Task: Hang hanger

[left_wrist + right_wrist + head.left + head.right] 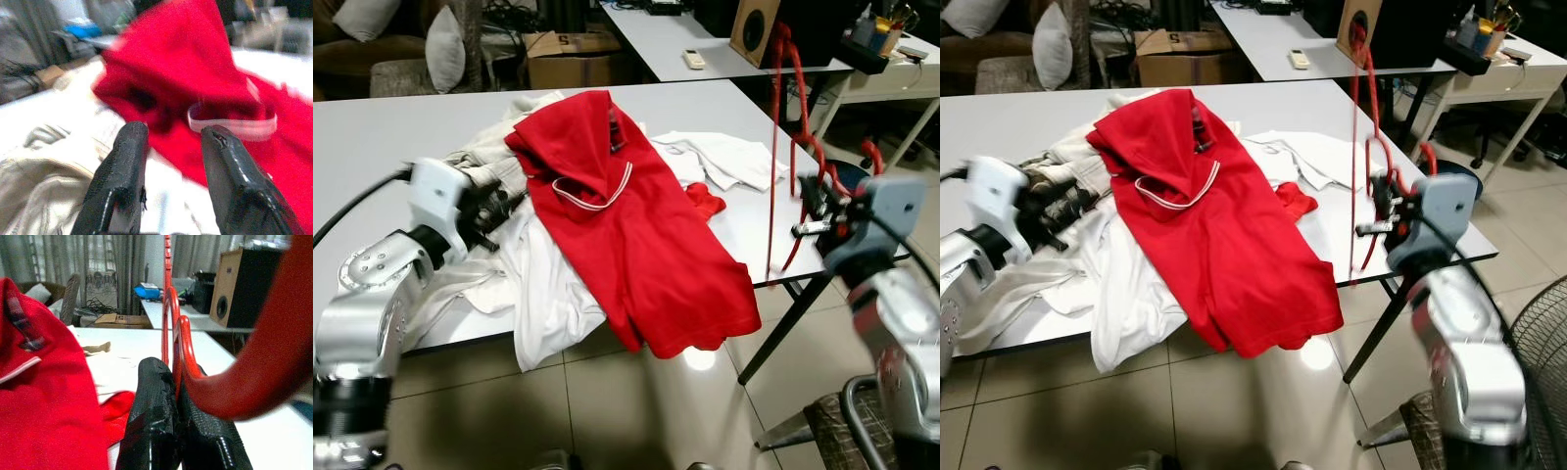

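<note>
The right claw (818,201) pinches the red hanger (783,147) at frame right; left claw (171,161) spread, red shirt (636,235) unhung.

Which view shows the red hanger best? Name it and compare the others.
The left eye view: the hanger stands nearly whole, gripped low by the right pincer. The right eye view shows much the same. The right wrist view catches just the gripped part. The left wrist view faces the red shirt.
</note>
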Controlling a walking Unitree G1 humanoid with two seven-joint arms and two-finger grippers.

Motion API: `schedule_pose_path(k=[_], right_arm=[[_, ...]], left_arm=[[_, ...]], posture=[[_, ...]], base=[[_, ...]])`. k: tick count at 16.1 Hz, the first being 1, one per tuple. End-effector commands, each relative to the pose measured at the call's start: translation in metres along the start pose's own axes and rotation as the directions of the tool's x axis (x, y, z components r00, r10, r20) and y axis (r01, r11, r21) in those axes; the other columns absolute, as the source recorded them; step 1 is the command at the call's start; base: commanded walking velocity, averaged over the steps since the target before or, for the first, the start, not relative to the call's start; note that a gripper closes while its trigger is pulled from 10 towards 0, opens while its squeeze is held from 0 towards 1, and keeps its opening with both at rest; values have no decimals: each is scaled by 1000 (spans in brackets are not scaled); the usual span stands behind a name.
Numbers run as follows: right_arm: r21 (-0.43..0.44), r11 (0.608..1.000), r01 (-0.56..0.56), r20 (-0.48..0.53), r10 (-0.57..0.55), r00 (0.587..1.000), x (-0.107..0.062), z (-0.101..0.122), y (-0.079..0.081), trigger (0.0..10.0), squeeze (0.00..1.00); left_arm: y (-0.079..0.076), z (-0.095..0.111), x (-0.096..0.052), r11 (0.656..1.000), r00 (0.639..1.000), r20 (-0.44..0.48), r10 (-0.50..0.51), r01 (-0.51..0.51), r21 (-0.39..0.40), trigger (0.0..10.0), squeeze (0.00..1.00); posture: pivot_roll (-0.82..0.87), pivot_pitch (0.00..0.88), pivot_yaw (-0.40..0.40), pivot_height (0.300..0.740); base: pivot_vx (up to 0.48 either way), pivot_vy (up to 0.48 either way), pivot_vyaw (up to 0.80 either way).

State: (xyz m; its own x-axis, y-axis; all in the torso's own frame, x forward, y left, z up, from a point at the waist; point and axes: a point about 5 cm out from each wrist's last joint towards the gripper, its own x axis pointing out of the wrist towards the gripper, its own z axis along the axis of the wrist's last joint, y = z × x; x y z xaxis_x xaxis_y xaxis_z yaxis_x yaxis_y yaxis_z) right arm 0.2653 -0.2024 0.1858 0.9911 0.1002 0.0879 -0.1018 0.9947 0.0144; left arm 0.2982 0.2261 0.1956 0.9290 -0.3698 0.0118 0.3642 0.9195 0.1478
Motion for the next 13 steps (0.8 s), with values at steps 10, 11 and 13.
schedule_pose_path(k=[10, 11, 13], right_arm=[[91, 993, -70, -20, 72, 997, -21, -8, 53, 10000, 0], [134, 985, -112, -29, 117, 993, -22, -9, 58, 10000, 0], [147, 977, -154, -27, 160, 987, -24, -11, 62, 10000, 0]], left_arm=[[-66, -15, 12, 996, 994, -54, 94, -94, -2, 10000, 0], [-69, -18, 13, 996, 994, -60, 93, -93, 1, 10000, 0], [-71, -22, 14, 995, 992, -69, 101, -101, 1, 10000, 0]], posture=[[-127, 0, 36, 740], [-127, 0, 37, 740], [-122, 0, 36, 740]], base=[[0, 270, 0], [0, 368, 0], [0, 369, 0]])
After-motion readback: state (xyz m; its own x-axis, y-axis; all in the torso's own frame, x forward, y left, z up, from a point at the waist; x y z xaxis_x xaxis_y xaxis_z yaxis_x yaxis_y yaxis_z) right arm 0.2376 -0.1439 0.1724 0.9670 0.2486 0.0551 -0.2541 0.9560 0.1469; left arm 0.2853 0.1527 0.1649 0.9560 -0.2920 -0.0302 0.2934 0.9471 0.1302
